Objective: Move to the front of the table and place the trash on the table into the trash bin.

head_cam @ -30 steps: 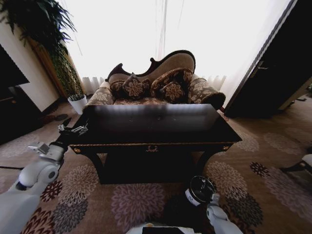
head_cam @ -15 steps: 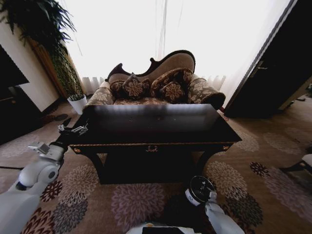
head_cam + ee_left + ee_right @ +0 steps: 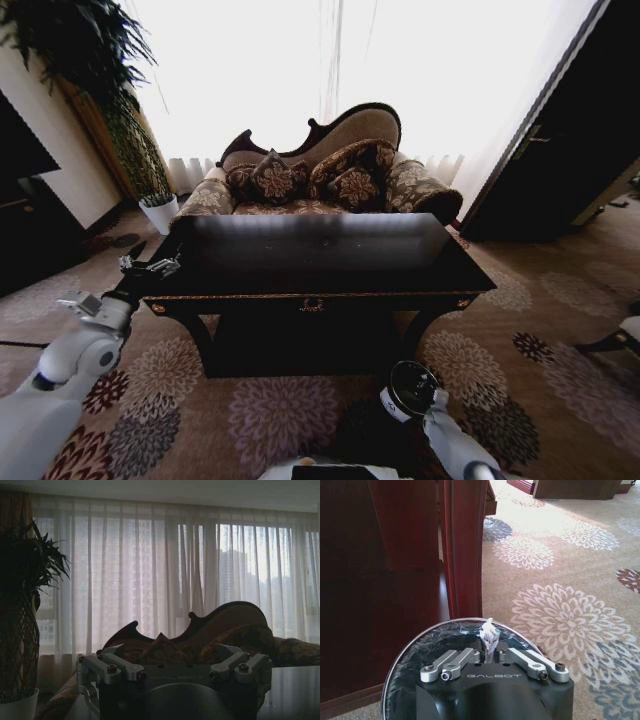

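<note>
The dark glossy table [image 3: 320,258] stands straight ahead, its gold-trimmed front rail facing me. The black trash bin [image 3: 408,385] sits on the carpet below the table's front right. My right gripper [image 3: 436,404] hangs just over the bin's mouth. In the right wrist view, that gripper [image 3: 489,652] is shut on a white paper wad [image 3: 488,634] above the bin's rim [image 3: 420,634], beside a table leg [image 3: 464,555]. My left gripper [image 3: 148,266] is open and hovers at the table's front left corner; the left wrist view shows it [image 3: 172,669] facing the sofa.
A patterned sofa [image 3: 320,170] stands behind the table. A white plant pot [image 3: 158,212] and tall plant are at the back left, with dark furniture [image 3: 30,225] along the left wall. At the right are a dark door [image 3: 560,150] and a chair [image 3: 622,338]. Open carpet surrounds the bin.
The right forearm has shifted slightly down and right by the bin. The left arm, table and bin have stayed still.
</note>
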### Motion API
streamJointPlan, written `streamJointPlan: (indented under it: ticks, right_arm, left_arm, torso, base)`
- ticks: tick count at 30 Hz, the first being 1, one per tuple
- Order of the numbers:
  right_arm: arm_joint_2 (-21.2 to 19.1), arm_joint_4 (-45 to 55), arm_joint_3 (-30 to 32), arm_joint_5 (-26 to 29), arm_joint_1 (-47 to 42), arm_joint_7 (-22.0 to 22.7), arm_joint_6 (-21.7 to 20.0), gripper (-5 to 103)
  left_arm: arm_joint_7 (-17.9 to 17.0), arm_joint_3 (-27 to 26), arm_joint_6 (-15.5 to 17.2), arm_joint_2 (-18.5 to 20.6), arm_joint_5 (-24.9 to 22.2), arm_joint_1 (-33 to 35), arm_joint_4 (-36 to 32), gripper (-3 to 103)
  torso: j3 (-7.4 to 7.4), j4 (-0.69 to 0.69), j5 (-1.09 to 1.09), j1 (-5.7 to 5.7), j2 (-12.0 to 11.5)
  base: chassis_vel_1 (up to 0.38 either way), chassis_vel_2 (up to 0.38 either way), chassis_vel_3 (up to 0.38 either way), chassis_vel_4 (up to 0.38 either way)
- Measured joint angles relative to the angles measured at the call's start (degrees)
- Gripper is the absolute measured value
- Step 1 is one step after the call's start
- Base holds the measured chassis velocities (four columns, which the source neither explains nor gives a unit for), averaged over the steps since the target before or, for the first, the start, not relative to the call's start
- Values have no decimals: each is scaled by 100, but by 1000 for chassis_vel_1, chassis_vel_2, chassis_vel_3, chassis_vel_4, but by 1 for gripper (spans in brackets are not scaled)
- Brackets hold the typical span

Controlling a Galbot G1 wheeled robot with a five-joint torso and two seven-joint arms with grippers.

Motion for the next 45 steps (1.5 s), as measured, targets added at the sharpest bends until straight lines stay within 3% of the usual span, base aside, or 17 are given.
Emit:
streamJointPlan:
  ticks: [3,6,9,12,13,15,16,20,21,24,25,26,31,34,42,43,45]
  right_arm:
    - [-7,21,1,2,-39,7,0,28]
    - [-4,37,12,6,-64,7,2,28]
    - [15,66,28,6,-85,10,16,50]
    - [36,80,30,7,-87,21,27,50]
    - [48,87,30,7,-87,33,40,61]
    - [50,96,30,6,-89,38,52,61]
    - [50,102,28,6,-92,40,60,72]
    - [43,135,6,-40,-152,39,105,93]
    - [43,135,6,-40,-152,39,105,93]
    - [62,-168,43,-1272,-31,395,405,93]
    - [62,-180,39,-1641,-22,532,439,100]
    - [62,-180,39,-1641,-22,532,439,100]
    - [101,-163,22,-3136,30,1180,648,100]
    - [113,-119,18,-3289,22,1258,645,100]
    - [102,690,-128,-1167,-304,997,-600,100]
    - [98,705,-127,-1273,-323,987,-639,100]
    - [104,442,3,-2490,-278,966,-205,100]
  left_arm:
    - [0,0,0,0,0,0,0,100]
    - [0,0,0,0,0,0,0,100]
    - [0,0,0,0,0,0,0,100]
    - [0,0,0,0,0,0,0,100]
    - [0,0,0,0,0,0,0,100]
    - [0,0,0,0,0,0,0,100]
    - [0,0,0,0,0,0,0,100]
    - [0,0,0,0,0,0,0,100]
    - [0,0,0,0,0,0,0,100]
    - [0,0,0,0,0,0,0,100]
    - [0,0,0,0,0,0,0,100]
    - [0,0,0,0,0,0,0,100]
    - [0,0,0,0,0,0,0,100]
    - [0,0,0,0,0,0,0,100]
    - [0,0,0,0,0,0,0,100]
    - [-1,0,0,0,0,0,0,100]
    - [0,0,0,0,0,0,0,100]
  torso:
    - [0,0,0,0,0]
    - [0,-1,0,0,0]
    - [0,-1,0,0,0]
    - [0,-1,0,0,0]
    - [0,0,0,-1,0]
    - [0,0,0,0,0]
    - [0,0,0,0,0]
    - [0,-1,0,-1,0]
    - [0,-1,0,-1,0]
    - [0,-1,0,-1,0]
    - [0,0,0,0,0]
    - [0,0,0,0,0]
    - [0,0,-1,0,0]
    - [0,0,1,0,0]
    - [0,0,-2,0,0]
    - [0,0,-1,0,0]
    - [0,0,-1,-1,0]
  base:
    - [0,0,0,0]
    - [0,0,0,0]
    - [0,0,0,0]
    - [0,0,0,0]
    - [0,0,0,0]
    - [0,0,0,0]
    - [0,0,0,0]
    - [0,0,0,0]
    - [0,0,0,0]
    - [0,0,0,0]
    - [0,0,0,0]
    - [0,0,0,0]
    - [0,0,0,0]
    - [0,0,0,0]
    - [0,0,0,0]
    - [0,0,0,0]
    - [0,0,0,0]
